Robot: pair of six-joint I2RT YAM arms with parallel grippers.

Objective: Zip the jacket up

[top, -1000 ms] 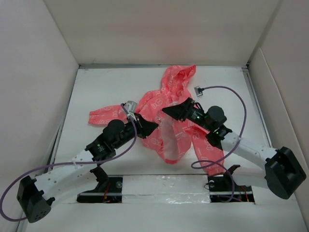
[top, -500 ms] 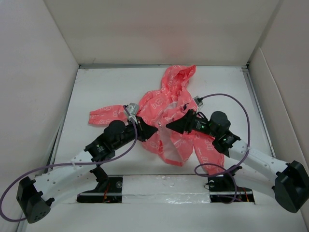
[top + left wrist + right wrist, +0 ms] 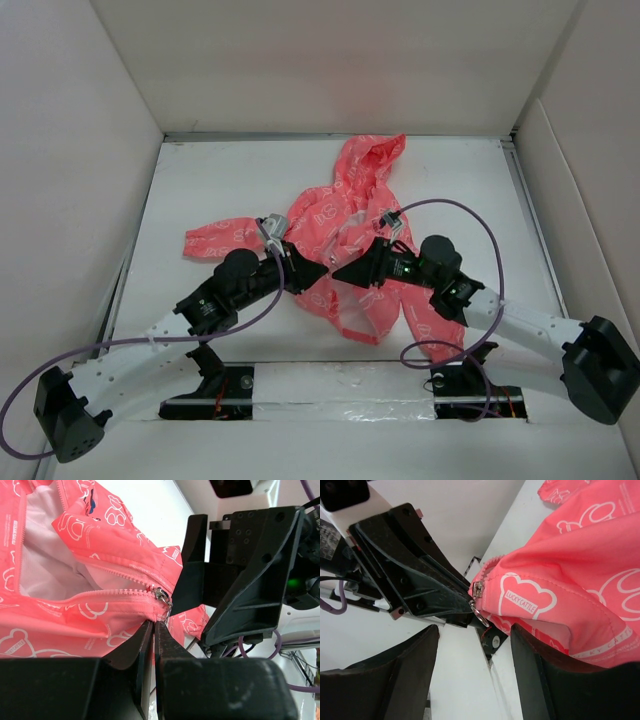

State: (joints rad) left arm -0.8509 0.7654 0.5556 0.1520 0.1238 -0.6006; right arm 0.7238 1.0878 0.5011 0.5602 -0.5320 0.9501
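Observation:
The coral-pink jacket (image 3: 330, 215) lies crumpled mid-table, hood toward the back, its front open and showing white lining (image 3: 47, 565). My left gripper (image 3: 320, 272) is shut on the jacket's bottom hem, pinching the fabric (image 3: 154, 623) just under the metal zipper slider (image 3: 161, 594). The zipper's teeth are joined only at the very bottom. My right gripper (image 3: 340, 274) faces the left one tip to tip and stands open (image 3: 475, 635). The slider (image 3: 478, 589) and its pull ring (image 3: 481, 614) hang just ahead of its fingers (image 3: 545, 665), untouched.
White walls enclose the table on three sides. Purple cables (image 3: 470, 215) loop over both arms. A long sleeve (image 3: 215, 240) trails to the left. A slot with the arm bases (image 3: 340, 385) runs along the near edge.
My right gripper has moved from the jacket's upper chest down to the zipper's bottom, opposite the left gripper's tip. The left arm has held still, gripping the hem.

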